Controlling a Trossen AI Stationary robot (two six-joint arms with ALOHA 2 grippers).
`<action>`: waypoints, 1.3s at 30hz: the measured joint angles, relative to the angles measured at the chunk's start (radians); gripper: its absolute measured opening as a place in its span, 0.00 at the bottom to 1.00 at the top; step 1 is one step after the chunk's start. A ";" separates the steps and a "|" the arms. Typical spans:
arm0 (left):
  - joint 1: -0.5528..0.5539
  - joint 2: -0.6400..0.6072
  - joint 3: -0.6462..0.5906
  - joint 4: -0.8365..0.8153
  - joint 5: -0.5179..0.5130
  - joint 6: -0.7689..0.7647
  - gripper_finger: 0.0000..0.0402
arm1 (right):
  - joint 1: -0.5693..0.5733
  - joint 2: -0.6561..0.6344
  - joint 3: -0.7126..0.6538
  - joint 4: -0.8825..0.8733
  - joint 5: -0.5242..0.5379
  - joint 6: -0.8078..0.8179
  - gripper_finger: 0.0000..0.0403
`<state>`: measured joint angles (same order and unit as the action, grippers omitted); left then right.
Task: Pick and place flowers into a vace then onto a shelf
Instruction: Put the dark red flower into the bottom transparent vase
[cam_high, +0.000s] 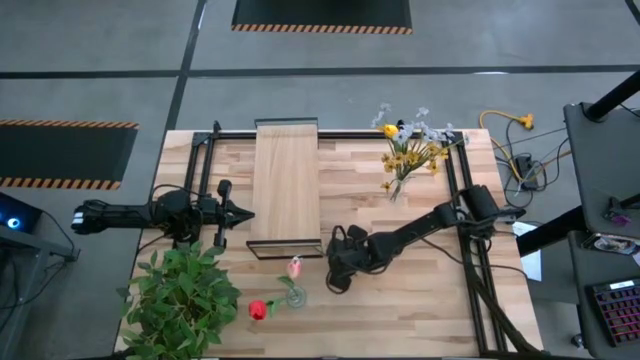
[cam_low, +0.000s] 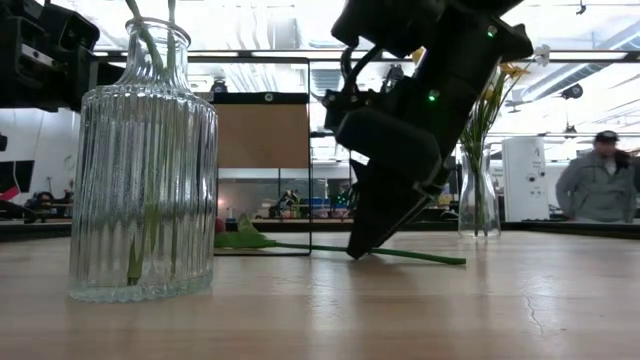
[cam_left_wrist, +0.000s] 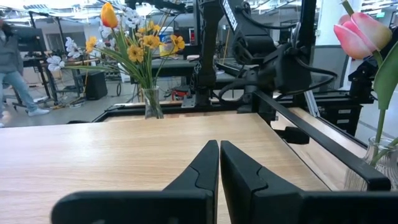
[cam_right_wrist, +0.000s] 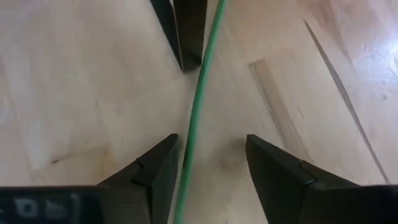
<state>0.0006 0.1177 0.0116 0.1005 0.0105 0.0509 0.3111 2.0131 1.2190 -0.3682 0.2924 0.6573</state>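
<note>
A red tulip (cam_high: 258, 309) lies on the table, and its green stem (cam_right_wrist: 200, 87) runs between the fingers of my open right gripper (cam_right_wrist: 208, 165). That gripper points down at the table (cam_low: 372, 240), one finger on each side of the stem and close to it. A pink tulip (cam_high: 295, 267) stands in a ribbed glass vase (cam_low: 145, 160). A second vase (cam_high: 398, 185) near the far right corner holds yellow, white and orange flowers (cam_left_wrist: 140, 46). The shelf (cam_high: 286, 180) stands mid-table. My left gripper (cam_left_wrist: 219, 163) is shut, beside the shelf's left edge.
A bushy leafy plant (cam_high: 180, 298) fills the near left corner. The shelf's black frame (cam_right_wrist: 183, 31) stands just beyond my right fingers. Black rails (cam_high: 465, 215) run along the table's sides. A person (cam_low: 595, 180) is in the room behind.
</note>
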 joint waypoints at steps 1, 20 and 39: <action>0.000 0.000 0.000 0.000 0.000 0.000 0.00 | 0.000 -0.001 -0.004 0.002 -0.006 0.002 0.43; 0.000 0.000 0.000 0.000 0.000 0.000 0.00 | 0.075 -0.040 -0.043 -0.188 -0.096 0.239 0.03; 0.000 0.000 0.000 0.000 0.000 0.000 0.00 | 0.295 -0.124 -0.060 -0.439 -0.224 0.516 0.03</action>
<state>0.0006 0.1173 0.0116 0.1009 0.0105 0.0508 0.6058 1.8889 1.1591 -0.8073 0.0684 1.1738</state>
